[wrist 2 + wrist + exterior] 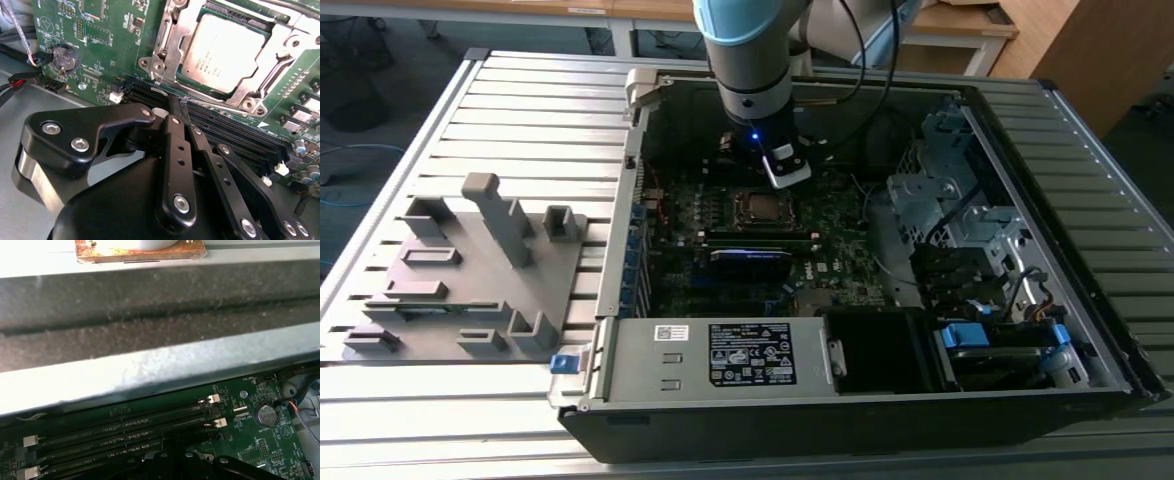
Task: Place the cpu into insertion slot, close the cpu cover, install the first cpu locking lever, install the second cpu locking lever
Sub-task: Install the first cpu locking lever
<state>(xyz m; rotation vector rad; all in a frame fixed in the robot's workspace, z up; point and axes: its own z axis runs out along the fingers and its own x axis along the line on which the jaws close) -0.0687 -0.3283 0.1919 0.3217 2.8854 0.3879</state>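
Second wrist view: printed cpu (227,47) inside cpu cover (176,37).

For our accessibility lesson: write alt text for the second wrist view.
A silver-topped cpu lies framed by a metal cover on a green circuit board. The black gripper looms in the foreground, near long black memory slots.

I read lab workshop: slotted aluminium bench (520,90), open PC case (987,420) centre, grey fixture tray (454,290) 9 o'clock, wooden desks (961,20) 12 o'clock.
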